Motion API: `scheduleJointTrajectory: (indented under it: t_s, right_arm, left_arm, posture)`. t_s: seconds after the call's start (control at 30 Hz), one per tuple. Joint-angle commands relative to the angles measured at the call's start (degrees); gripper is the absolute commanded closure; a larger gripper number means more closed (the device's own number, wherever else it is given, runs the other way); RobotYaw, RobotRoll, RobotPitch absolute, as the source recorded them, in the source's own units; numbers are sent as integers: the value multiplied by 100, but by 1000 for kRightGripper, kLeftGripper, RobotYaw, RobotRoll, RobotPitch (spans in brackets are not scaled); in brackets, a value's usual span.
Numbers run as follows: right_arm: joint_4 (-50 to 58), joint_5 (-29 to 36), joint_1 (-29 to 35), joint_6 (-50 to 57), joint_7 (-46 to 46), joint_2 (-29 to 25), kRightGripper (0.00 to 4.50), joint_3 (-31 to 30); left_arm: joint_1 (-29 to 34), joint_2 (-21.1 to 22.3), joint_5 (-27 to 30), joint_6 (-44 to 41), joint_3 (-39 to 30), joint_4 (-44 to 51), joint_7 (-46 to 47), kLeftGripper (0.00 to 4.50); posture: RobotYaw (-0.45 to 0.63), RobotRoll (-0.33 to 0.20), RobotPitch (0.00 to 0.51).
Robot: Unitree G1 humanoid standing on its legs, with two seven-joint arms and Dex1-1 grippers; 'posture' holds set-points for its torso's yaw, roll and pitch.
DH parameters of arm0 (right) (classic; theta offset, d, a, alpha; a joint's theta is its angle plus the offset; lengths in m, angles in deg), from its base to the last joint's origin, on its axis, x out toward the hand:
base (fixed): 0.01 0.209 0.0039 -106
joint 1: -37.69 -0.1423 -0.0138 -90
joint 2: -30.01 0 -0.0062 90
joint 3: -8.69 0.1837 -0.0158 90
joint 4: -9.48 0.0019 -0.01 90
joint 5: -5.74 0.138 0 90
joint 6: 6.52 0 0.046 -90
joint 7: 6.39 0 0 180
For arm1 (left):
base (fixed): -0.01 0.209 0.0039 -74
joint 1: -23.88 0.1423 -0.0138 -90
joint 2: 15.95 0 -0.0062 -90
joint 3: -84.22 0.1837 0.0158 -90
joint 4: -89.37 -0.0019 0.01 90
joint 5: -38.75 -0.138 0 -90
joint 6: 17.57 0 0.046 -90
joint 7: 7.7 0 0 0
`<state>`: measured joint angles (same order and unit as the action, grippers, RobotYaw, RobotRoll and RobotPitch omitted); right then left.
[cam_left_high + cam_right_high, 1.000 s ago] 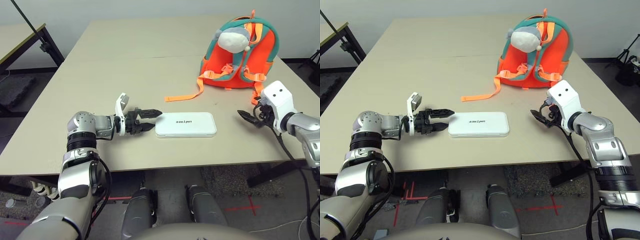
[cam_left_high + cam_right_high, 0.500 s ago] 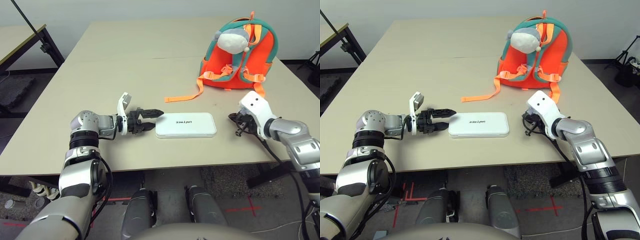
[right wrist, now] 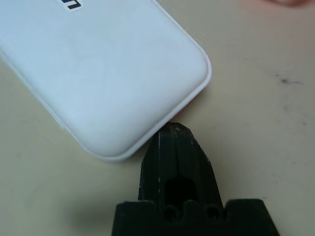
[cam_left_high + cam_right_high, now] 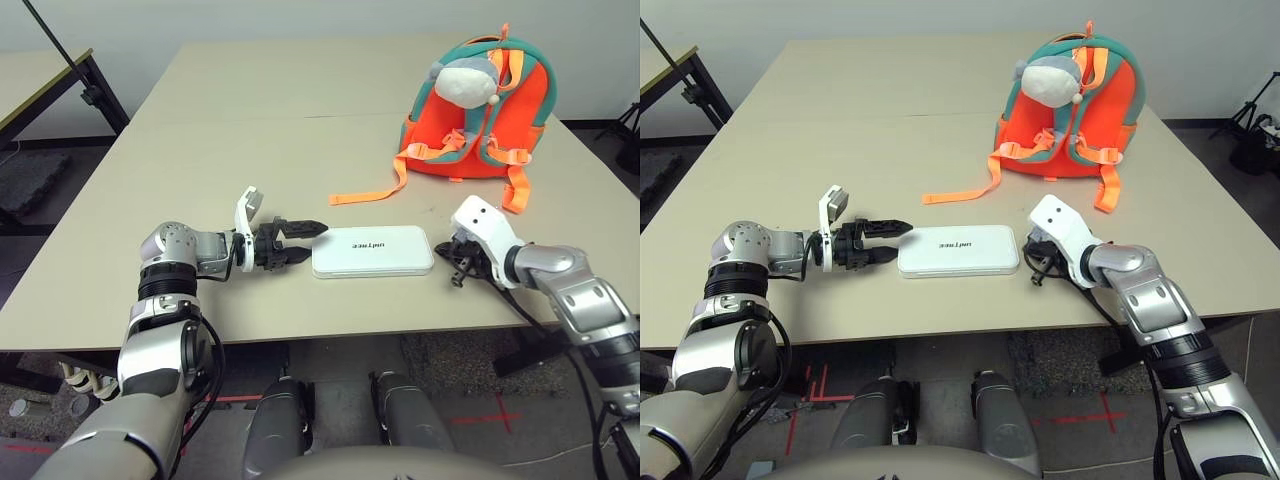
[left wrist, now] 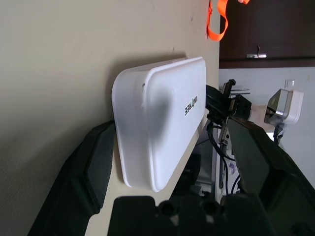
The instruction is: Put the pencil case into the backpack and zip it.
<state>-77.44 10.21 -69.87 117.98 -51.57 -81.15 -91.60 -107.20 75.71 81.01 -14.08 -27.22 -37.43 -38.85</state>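
case (image 4: pixel 373 250) lies flat near the front edge of the table (image 4: pixel 250 130), between the two grippers. left gripper (image 4: pixel 300 242) has its fingers spread, tips just at the case's left end. right gripper (image 3: pixel 173 147) has its fingers pressed together, tip touching the case's right end, pinching nothing. backpack (image 4: pixel 480 105) stands upright farther back on the right, well apart from the case, one strap (image 4: pixel 375 190) trailing toward it.

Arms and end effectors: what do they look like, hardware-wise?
Both arms are silver metal with black ribbed joint bands. The left end effector has two black, pointed, toothed fingers and a white bracket standing up at the wrist. The right end effector is black too, behind a white boxy wrist housing with two dark dots; black cables loop under it and along the forearm.
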Motion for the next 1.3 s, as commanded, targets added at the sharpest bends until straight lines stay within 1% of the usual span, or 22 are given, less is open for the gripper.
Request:
scheduleJointTrajectory:
  t_s: [0.03, 0.33, 0.43, 0.7, 0.93, 1.03, 1.1, 1.17, 1.23, 1.27, 1.3]
  right_arm:
    - [233, 159, -94, 161, -98, 161, 4462, -89]
    - [385, 268, -243, 468, -47, 502, 4462, -97]
    - [377, 255, -285, 499, -36, 539, 4462, -100]
    - [316, 223, -366, 474, 17, 609, 4462, -94]
    - [301, 217, -364, 453, 38, 613, 4462, -85]
    - [278, 209, -370, 439, 50, 620, 4500, -86]
    - [269, 208, -372, 433, 56, 623, 4500, -88]
    - [247, 201, -376, 418, 60, 628, 4500, -93]
    - [212, 192, -386, 397, 66, 636, 4500, -99]
    - [197, 187, -393, 389, 70, 641, 4500, -104]
    - [185, 181, -398, 383, 73, 644, 4500, -110]
  left_arm:
    - [132, -94, -52, -187, 64, 42, 32, 0]
    - [246, -171, -50, -314, -36, 230, 95, 0]
    - [277, -196, -48, -348, -74, 290, 114, 0]
    - [512, -227, -50, -263, 208, 783, 9, 0]
    - [534, -274, -75, -182, 141, 845, 50, 0]
    - [505, -298, -126, -80, 52, 788, 140, 602]
    - [504, -300, -128, -55, 36, 794, 144, 1281]
    - [495, -305, -131, -38, -11, 801, 154, 2088]
    - [470, -303, -133, -31, -61, 797, 160, 2745]
    - [454, -298, -126, -28, -80, 797, 156, 3066]
    - [441, -297, -121, -19, -100, 799, 158, 3225]
  posture:
    - [-230, 0, 60]
    - [-219, 0, 67]
    - [-218, 0, 69]
    - [-218, 0, 74]
    - [-220, 0, 76]
    - [-220, 0, 76]
    - [-218, 0, 76]
    - [-218, 0, 76]
    - [-216, 0, 76]
    - [-216, 0, 76]
    - [-216, 0, 76]
